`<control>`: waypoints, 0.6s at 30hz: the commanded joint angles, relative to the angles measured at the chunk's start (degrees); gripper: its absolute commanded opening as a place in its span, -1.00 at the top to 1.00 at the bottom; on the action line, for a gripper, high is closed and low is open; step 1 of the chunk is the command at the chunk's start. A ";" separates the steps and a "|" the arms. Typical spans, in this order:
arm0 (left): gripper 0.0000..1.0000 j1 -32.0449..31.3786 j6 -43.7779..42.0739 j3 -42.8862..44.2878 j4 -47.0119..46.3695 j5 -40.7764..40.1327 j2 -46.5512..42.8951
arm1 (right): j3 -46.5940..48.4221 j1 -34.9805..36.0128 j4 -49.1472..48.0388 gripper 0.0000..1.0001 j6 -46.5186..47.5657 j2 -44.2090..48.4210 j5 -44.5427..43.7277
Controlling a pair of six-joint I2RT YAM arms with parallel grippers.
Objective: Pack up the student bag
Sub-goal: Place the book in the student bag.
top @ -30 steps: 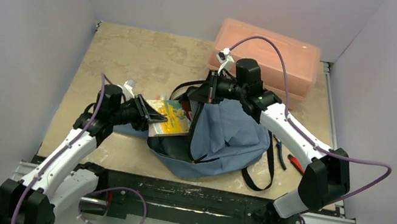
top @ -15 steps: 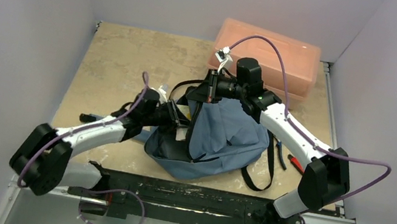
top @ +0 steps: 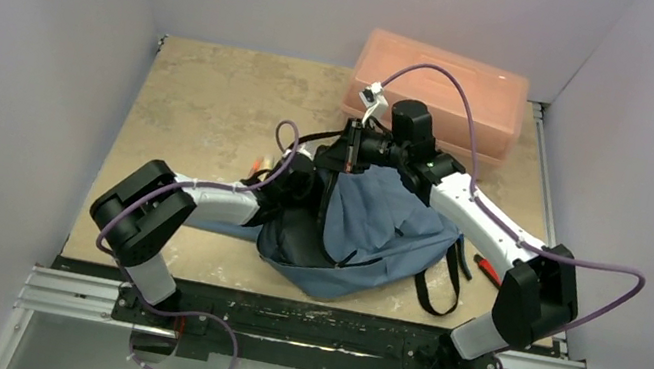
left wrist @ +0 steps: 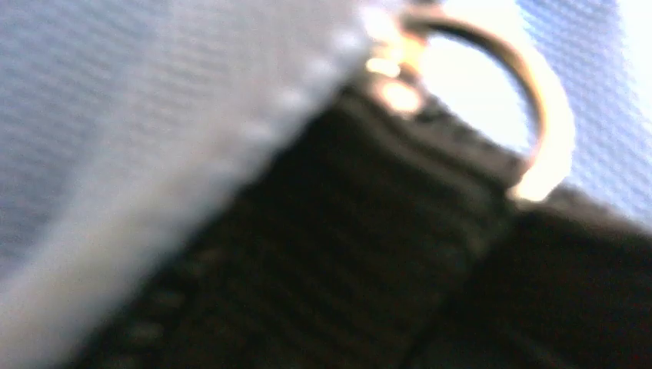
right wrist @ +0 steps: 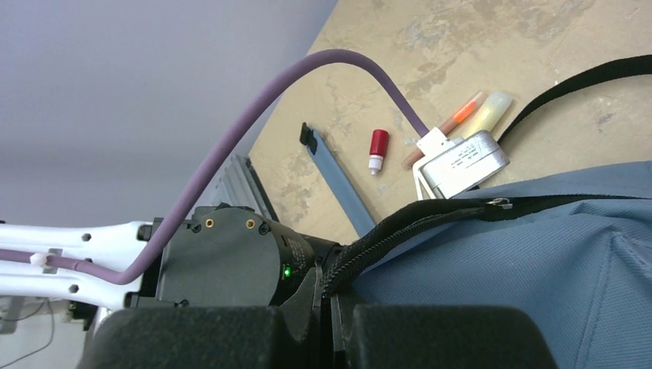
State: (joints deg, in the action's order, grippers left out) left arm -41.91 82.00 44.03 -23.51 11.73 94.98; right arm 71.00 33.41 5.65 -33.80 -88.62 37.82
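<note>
blue-grey fabric backpack (top: pixel 384 240) slumped on the bench (top: pixel 217 94); left pincer (top: pixel 301 183) buried in the backpack's left-side mouth, grip state can't tell. Right pincer (right wrist: pixel 327 307) clamped on the backpack's far zipper rim. Salmon-pink plastic box (top: pixel 441 88) just beyond the backpack.

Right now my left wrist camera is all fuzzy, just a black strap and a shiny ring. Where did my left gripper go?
Observer: In the top view your left arm reaches into the open mouth of the student bag. The left gripper is hidden inside it.
Operator: Who's holding the bag open?
Observer: The right gripper is shut on the bag's zipper edge and holds it up.
Operator: Is any stuff outside the bag?
Observer: Yes. A small red-and-white cap and an orange pen lie on the table beside the bag.
</note>
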 commanded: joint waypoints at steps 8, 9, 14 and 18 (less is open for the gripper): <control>-0.99 1.39 -11.24 -2.36 18.50 2.10 -13.78 | -0.64 0.55 3.77 1.00 8.86 4.89 -8.30; -0.99 1.89 -13.54 -3.24 20.01 0.90 -17.05 | -0.95 0.48 3.83 1.00 8.95 5.01 -8.37; -1.00 3.71 -24.51 -5.35 31.49 -4.94 -32.25 | -2.06 0.38 3.88 1.00 9.04 5.12 -7.89; -0.99 3.87 -27.22 -7.50 33.19 -3.61 -37.65 | -2.29 0.38 3.97 1.00 9.30 4.43 -7.53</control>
State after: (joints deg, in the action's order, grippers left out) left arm -39.00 62.52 37.58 5.56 10.41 61.76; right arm 69.08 34.22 9.67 -26.72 -85.06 31.99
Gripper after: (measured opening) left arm 0.997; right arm 0.024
